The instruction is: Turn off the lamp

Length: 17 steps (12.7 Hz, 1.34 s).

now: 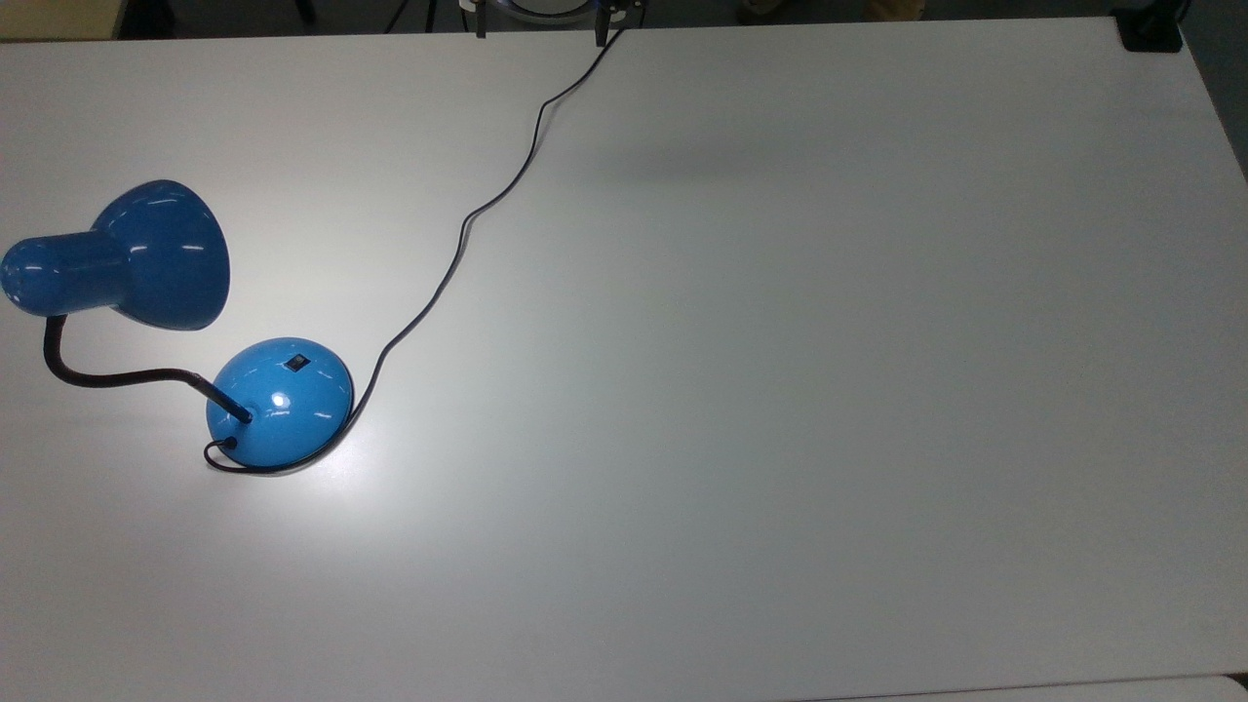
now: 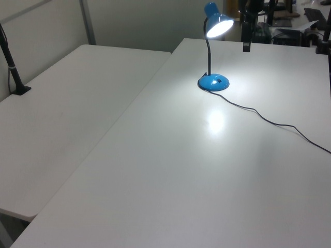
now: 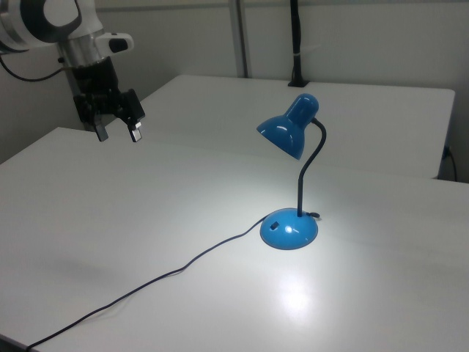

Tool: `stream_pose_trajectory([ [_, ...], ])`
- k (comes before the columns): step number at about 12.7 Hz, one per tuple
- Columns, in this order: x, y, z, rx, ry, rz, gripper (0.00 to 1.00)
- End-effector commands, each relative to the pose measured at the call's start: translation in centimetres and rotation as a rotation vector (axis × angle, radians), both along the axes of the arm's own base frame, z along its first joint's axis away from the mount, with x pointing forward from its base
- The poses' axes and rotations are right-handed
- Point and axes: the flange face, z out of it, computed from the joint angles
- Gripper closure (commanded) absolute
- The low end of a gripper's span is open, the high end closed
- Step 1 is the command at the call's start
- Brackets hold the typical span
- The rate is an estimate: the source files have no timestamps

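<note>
The lamp stands lit on the white table (image 1: 780,390), with its domed blue base (image 1: 283,400) at the top view's left and a small black switch (image 1: 296,364) on the dome. Its bell shade (image 3: 284,134) hangs on a black gooseneck (image 3: 308,176) and throws a bright patch on the table. A thin black cord (image 1: 468,219) runs from the base to the far table edge. My gripper (image 3: 118,135) hangs open and empty above the table, far from the lamp, at the right view's upper left. In the top view the gripper (image 1: 542,34) sits at the top edge.
A second white table (image 2: 67,113) adjoins at the left view's left, carrying a black clamped post (image 2: 13,67). A black block (image 1: 1150,34) sits at the top view's far right corner. The cord (image 3: 183,270) crosses the table between arm and lamp.
</note>
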Motion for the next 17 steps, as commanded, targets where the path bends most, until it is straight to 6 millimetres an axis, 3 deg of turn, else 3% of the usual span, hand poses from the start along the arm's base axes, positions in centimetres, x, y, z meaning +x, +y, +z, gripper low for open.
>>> stream_pose_trajectory([
  [1,-0.41,0.03,0.28,0.020,0.024,0.005,0.00],
  [11,-0.41,0.03,0.27,0.020,0.026,0.015,0.00],
  [12,-0.37,-0.03,0.30,0.023,0.024,0.021,0.14],
  [14,-0.35,0.09,0.20,0.033,0.029,0.034,0.65],
  [17,-0.21,-0.04,0.16,0.051,0.025,0.030,1.00],
])
